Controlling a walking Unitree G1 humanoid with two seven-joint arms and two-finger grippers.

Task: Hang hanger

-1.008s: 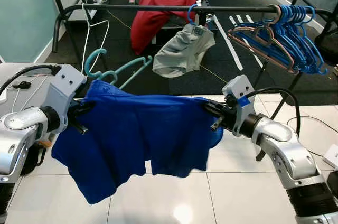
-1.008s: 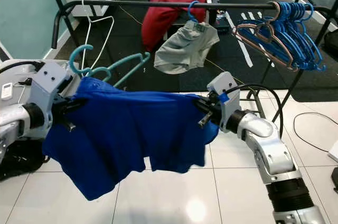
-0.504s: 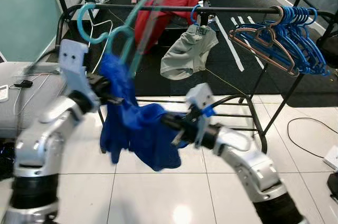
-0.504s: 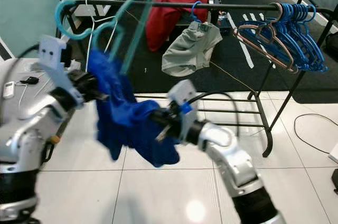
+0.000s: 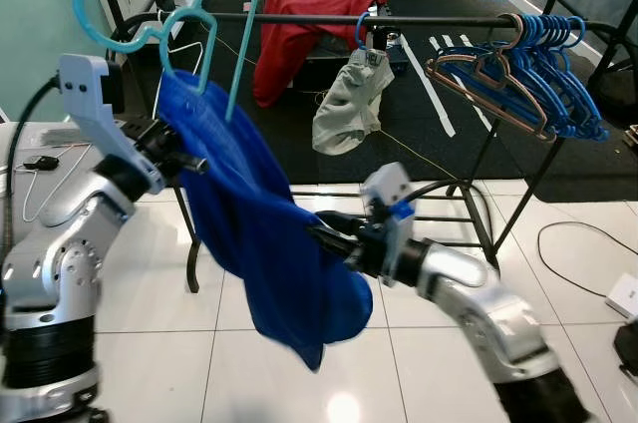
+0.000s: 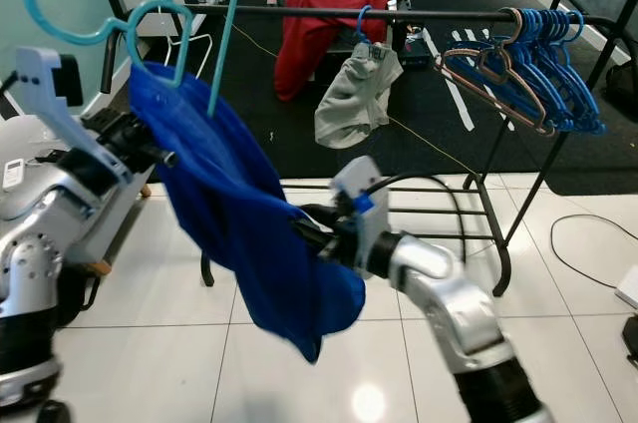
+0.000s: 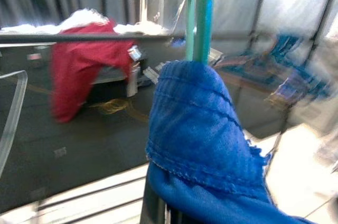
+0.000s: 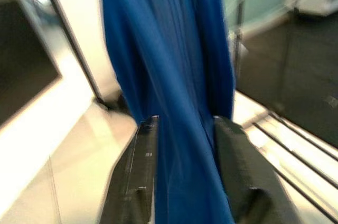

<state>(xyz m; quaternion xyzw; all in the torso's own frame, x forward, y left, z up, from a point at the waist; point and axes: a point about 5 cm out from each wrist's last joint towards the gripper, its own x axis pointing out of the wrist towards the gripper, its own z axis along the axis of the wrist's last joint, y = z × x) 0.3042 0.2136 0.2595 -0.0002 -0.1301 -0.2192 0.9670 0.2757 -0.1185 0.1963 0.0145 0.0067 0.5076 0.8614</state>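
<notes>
Compared with a second ago, your blue garment [image 5: 261, 243] no longer stretches flat between the arms; it now hangs in a long diagonal drape, top corner raised high at the left. Your right gripper [image 5: 329, 236] has swung inward, and its wrist view shows the two black fingers [image 8: 138, 150] spread with the cloth running between them; whether they press it you cannot tell. Your left gripper [image 5: 174, 149] has lifted, and it pinches the garment's upper edge together with the teal hanger [image 5: 179, 14], though its fingertips are buried in cloth. The hanger's top is cut off by the frame. Behind stands the black clothes rail [image 5: 439, 20] with grey shorts [image 5: 349, 104], a red garment [image 5: 304, 4] and blue hangers [image 5: 553, 74].
</notes>
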